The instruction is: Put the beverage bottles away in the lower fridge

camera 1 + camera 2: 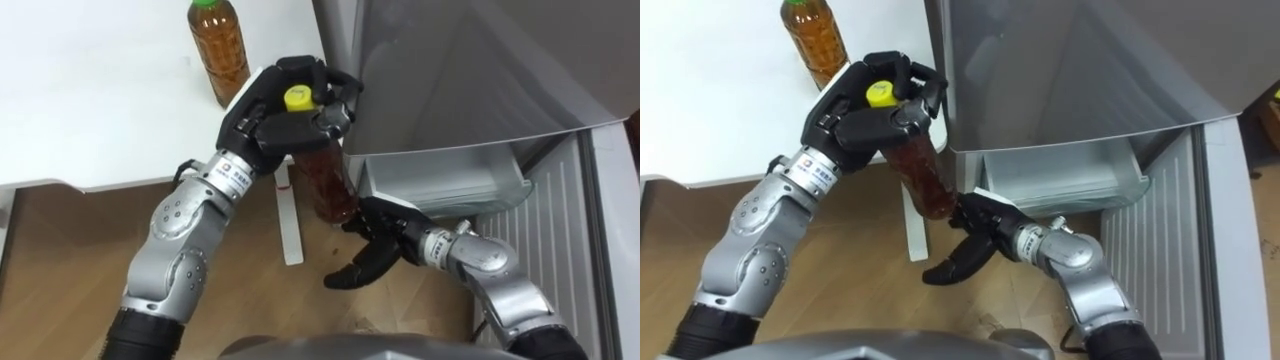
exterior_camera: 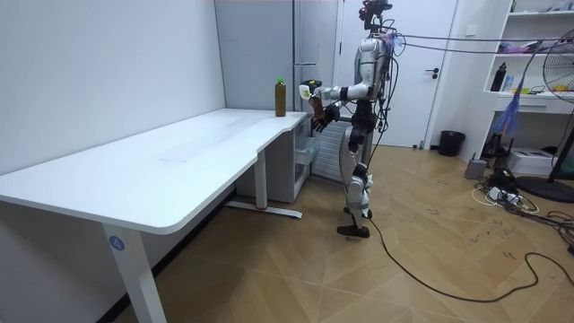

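A yellow-capped bottle of dark tea [image 1: 330,180] hangs tilted in the air in front of the grey fridge [image 1: 450,70]. My left hand [image 1: 275,120] is shut on its neck and shoulder from the side. Just under and to the right of the bottle's base, my right hand [image 1: 375,245] is open with its fingers spread, its finger side by the bottle's bottom. A second tea bottle with a green cap [image 1: 220,50] stands upright on the white table [image 1: 100,100] near its far corner. In the room view I stand at the table's far end, facing the fridge [image 2: 309,54].
The lower fridge compartment is open, showing a clear drawer [image 1: 440,185]. Its door [image 1: 560,240] swings out to my right. A white table leg and foot [image 1: 290,225] stand on the wooden floor beside the fridge.
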### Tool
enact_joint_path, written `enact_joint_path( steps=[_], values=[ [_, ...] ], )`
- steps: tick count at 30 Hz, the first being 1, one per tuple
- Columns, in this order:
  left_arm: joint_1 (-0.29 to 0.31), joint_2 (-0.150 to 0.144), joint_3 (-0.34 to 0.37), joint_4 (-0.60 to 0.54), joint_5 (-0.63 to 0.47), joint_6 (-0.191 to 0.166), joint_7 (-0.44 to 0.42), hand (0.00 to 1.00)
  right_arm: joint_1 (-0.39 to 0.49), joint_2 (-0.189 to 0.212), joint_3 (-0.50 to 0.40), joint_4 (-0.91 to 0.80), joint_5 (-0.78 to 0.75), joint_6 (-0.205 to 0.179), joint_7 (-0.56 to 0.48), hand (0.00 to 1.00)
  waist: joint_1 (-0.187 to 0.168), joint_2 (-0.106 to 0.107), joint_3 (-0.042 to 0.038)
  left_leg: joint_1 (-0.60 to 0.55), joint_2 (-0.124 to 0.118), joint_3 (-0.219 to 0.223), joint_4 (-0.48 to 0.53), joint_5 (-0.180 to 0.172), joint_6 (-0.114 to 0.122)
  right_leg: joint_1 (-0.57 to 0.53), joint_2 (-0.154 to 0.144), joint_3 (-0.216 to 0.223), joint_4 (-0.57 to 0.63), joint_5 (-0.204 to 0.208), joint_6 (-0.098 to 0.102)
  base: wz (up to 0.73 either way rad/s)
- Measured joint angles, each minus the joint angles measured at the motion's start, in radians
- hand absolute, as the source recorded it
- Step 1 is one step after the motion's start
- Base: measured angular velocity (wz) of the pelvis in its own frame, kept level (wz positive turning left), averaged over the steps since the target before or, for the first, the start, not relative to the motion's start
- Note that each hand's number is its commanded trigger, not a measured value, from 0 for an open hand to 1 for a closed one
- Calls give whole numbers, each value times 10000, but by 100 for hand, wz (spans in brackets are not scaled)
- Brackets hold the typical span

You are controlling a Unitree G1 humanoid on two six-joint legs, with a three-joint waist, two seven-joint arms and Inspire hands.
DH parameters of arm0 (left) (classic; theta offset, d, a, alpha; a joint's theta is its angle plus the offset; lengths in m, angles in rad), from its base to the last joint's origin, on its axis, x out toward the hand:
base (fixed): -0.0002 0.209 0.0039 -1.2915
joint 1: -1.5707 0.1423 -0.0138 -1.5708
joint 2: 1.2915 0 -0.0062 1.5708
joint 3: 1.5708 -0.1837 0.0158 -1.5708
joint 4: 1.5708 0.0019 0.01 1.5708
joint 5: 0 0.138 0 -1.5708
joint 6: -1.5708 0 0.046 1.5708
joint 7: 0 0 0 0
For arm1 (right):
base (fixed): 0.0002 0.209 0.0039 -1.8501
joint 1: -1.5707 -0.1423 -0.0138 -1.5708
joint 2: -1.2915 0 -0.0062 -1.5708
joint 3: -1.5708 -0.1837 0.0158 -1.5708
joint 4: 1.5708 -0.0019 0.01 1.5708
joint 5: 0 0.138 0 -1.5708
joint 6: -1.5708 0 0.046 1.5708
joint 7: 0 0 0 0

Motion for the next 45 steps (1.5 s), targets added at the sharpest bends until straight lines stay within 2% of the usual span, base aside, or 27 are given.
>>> enact_joint_path(
  steps=[4,11,17,20,21,22,24,27,45],
  values=[
    [14,46,-110,224,-329,-225,1,100,26,-65,0,-291,-2,313,-15,0,90,-31,-12,-183,9,10,81,1,2,-248,-3,10,170,-1,1,0],
    [23,133,-136,513,-1047,-569,4,100,26,-150,-8,-510,9,317,-147,0,110,2,1,-214,1,-62,173,2,3,-219,-25,-16,170,0,1,0],
    [27,25,-160,1095,-1430,-787,-32,100,85,-222,-35,-473,-114,318,-222,0,98,103,70,-225,-8,-104,185,-12,18,-127,-26,-80,155,-1,1,4],
    [40,27,-254,1434,-1441,-773,-120,100,89,-207,-60,-148,-131,289,-240,0,105,101,69,-226,-7,-90,218,-10,18,-120,-23,-74,151,-3,2,0],
    [96,117,-419,1501,-1435,-715,-119,100,86,-178,-61,-62,-108,243,-355,0,104,101,69,-229,-7,-90,224,-10,18,-130,-23,-70,151,-3,3,0],
    [186,269,-597,1558,-1426,-619,-118,100,79,-147,-65,-59,-75,152,-507,0,90,97,70,-240,-7,-91,229,-10,18,-144,-23,-69,148,-4,4,0],
    [394,371,-882,1567,-1370,-383,-118,100,-12,-79,-69,-35,-32,24,-652,0,1,78,72,-254,-5,-92,230,-11,18,-146,-23,-70,142,-5,6,0],
    [506,392,-1179,1567,-1285,-176,-138,100,-66,3,3,79,-18,-185,-782,0,-40,35,84,-268,-2,-114,234,-12,18,-146,-22,-70,139,-6,7,1],
    [502,429,-1091,1566,-1276,-153,-241,100,-66,57,12,441,397,-224,-899,0,-65,5,78,-274,-5,-112,252,-13,18,-150,-19,-6,141,-16,1,0]
  ],
)
